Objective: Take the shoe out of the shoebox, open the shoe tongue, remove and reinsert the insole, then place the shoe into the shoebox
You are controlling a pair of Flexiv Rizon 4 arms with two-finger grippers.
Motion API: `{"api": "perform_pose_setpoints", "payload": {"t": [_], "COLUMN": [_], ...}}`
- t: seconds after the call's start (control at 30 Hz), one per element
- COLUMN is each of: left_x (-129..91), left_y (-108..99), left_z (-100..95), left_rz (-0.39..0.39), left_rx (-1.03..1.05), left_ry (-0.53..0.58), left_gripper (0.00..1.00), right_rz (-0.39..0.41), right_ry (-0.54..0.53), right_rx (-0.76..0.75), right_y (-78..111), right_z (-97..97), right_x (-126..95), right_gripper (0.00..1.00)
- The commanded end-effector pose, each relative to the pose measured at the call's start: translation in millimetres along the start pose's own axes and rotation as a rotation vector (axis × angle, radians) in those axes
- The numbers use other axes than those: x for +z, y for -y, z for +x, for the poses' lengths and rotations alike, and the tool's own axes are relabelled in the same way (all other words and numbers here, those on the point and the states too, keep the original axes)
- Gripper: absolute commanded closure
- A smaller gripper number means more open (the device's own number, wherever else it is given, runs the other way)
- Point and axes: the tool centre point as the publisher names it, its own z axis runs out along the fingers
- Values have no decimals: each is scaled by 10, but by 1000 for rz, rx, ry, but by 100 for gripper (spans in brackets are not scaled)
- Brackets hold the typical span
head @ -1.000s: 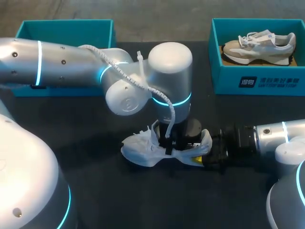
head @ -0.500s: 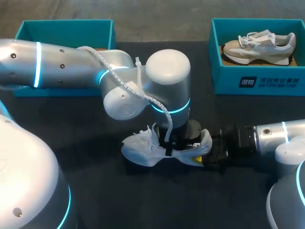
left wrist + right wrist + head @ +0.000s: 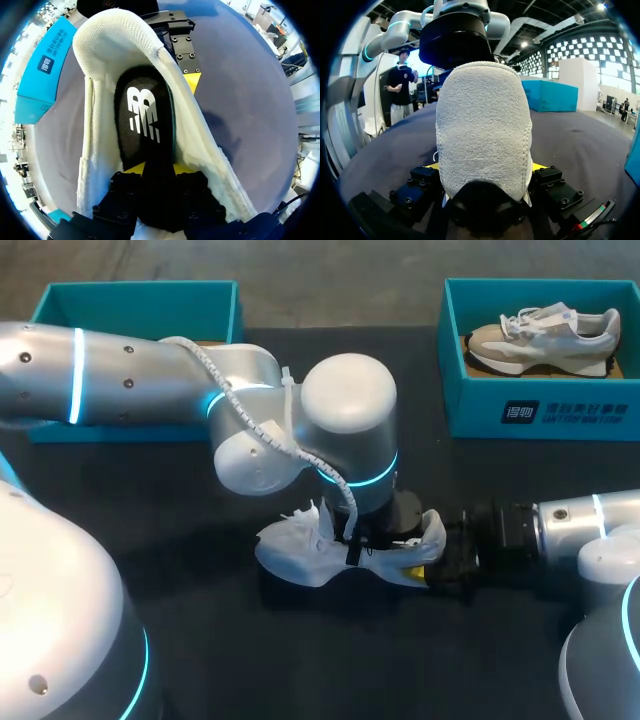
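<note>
White mesh shoe (image 3: 300, 550) lies on black bench (image 3: 200, 660), directly under my left end effector (image 3: 158, 169). Heel clamped between fingers of my right end effector (image 3: 485, 166). Left fingers closed on black insole (image 3: 145, 120), which runs ahead of them inside shoe. Over last second my left arm shifted slightly sideways; shoe stayed put. Judgement: likely pressing insole back in. Return to shoebox not yet done.

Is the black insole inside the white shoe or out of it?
Inside: the black insole lies between the walls of the white shoe.
</note>
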Motion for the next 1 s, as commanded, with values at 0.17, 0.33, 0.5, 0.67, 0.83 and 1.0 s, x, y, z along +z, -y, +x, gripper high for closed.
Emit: {"api": "perform_pose_setpoints", "payload": {"t": [0.17,0.33,0.5,0.67,0.83,1.0], "left_x": [116,183,164,166,167,68], "left_y": [16,33,20,18,1,-26], "left_z": [-38,-77,-192,-282,-339,-324], "left_rz": [-19,-25,-15,-24,-4,44], "left_rx": [9,3,-11,-11,-17,-19], "left_ry": [27,70,99,120,105,70], "left_gripper": [71,72,78,80,100,100], "right_rz": [3,3,3,3,3,3], "right_ry": [-1,-1,-1,-1,-1,-1], "right_rx": [0,0,0,0,0,0], "right_y": [1,1,1,1,1,1], "right_z": [14,14,14,14,14,14], "right_x": [13,13,13,13,13,13], "right_gripper": [100,100,100,100,100,100]}}
